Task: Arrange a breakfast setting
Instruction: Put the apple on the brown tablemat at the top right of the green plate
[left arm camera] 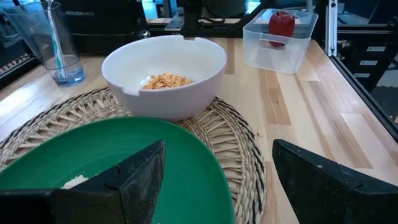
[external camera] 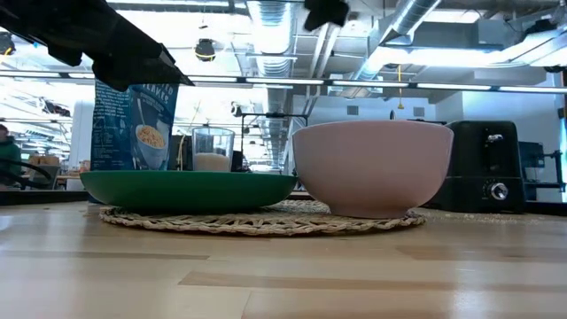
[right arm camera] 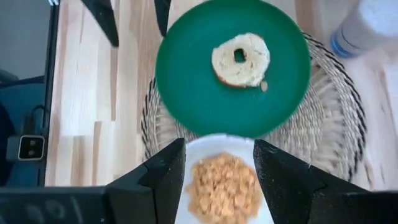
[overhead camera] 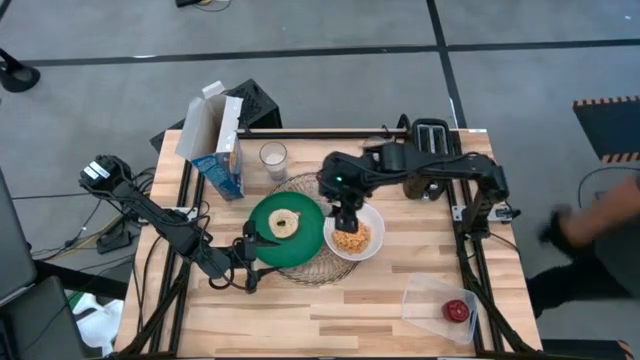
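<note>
We see the left arm stretched low across the desk [overhead camera: 330, 310], its left gripper [overhead camera: 262, 247] spread wide at the left rim of the green plate [overhead camera: 300, 245]. On the plate lies the bagel [overhead camera: 284, 223], flat, hole upward. The plate sits on the round mat [overhead camera: 330, 268], touching the white bowl [overhead camera: 372, 251] of cereal [overhead camera: 352, 240] beside it. The right arm bends in from the right (elbow high), its right gripper [overhead camera: 346, 220] pointing down at a slant over the bowl, fingers apart. The apple [overhead camera: 458, 310] rests in a clear tub [overhead camera: 425, 300] far right.

You are in a lab or open industrial workspace: exposed ceiling ducts [external camera: 266, 22] and pipes overhead, grey taped floor [overhead camera: 330, 50], aluminium-framed wooden table [overhead camera: 340, 310].
</note>
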Available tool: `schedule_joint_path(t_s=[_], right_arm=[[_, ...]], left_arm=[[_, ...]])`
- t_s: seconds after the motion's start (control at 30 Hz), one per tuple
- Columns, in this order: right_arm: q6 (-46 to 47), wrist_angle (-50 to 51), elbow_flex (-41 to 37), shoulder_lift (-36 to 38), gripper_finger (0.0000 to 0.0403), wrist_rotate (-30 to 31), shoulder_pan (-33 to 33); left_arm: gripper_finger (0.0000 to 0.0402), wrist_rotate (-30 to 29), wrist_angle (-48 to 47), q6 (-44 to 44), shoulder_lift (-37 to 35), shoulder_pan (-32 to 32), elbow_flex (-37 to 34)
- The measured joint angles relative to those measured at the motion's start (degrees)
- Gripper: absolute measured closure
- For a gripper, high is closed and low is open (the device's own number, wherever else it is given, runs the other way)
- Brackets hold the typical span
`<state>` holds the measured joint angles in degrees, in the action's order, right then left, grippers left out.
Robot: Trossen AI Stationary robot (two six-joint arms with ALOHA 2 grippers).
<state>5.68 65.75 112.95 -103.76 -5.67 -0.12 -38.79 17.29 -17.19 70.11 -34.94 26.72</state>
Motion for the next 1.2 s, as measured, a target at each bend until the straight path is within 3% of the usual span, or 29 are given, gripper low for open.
schedule_joint_path(t_s=[0.17,0.33,0.67,0.93,1.2], right_arm=[[4.29,2.69,-3.12,4.47,0.0186,2.71,3.41],[9.86,2.59,-11.23,11.12,0.0186,3.37,6.27],[29.79,2.91,-24.39,22.86,0.0186,7.6,16.21],[44.99,3.31,-26.58,23.87,0.0186,10.34,25.29],[63.07,6.68,-26.56,22.18,0.0186,11.09,32.49]], left_arm=[[0.0121,0.0,0.07,0.0,0.0,0.0,0.0],[0.0121,-0.73,0.22,0.04,0.0,0.0,0.0],[0.0121,-0.28,3.54,6.34,0.0,1.98,0.0],[0.0121,0.19,3.66,9.2,0.0,3.77,0.0],[0.0121,7.03,3.46,6.94,0.42,4.04,0.0]])
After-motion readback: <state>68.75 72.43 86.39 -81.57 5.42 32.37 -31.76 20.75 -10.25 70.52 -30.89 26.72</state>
